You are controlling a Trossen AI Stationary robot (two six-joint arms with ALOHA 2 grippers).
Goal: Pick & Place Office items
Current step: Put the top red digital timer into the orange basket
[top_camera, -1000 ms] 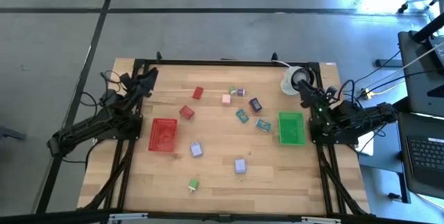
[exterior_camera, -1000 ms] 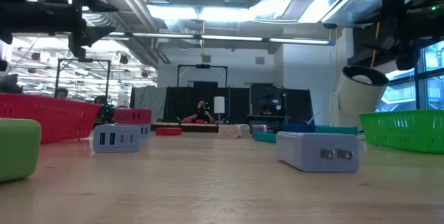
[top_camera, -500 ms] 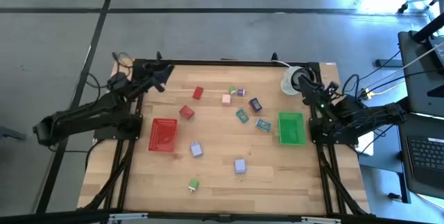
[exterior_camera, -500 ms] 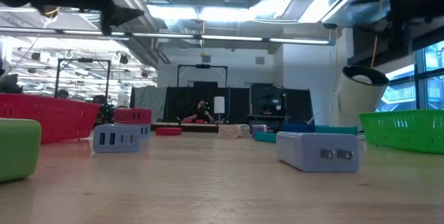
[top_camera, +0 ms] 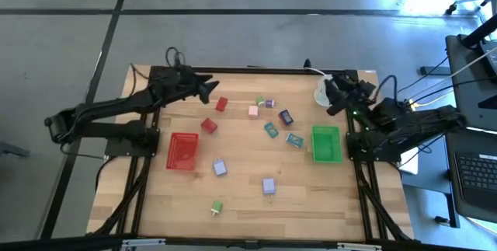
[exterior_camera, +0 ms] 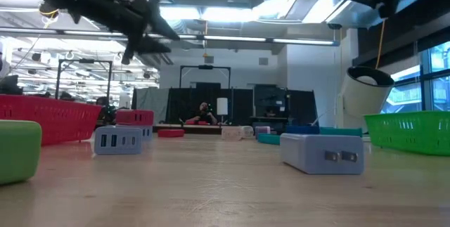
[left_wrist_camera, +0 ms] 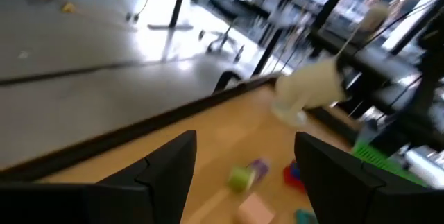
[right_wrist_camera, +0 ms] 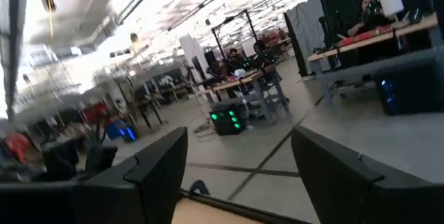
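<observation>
Your left gripper [top_camera: 208,89], jaws apart and empty, has swung in from nine o'clock toward the red block [top_camera: 221,104], while the right gripper [top_camera: 332,95], also open and empty, hovers at two o'clock; the office items [top_camera: 268,128] lie untouched mid-table.

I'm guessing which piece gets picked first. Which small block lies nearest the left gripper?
The red block near the table's far edge; it lies just beside the open left gripper, closer than the other red block by the red tray.

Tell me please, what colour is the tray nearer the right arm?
Green tray, clearest in the high view.
</observation>
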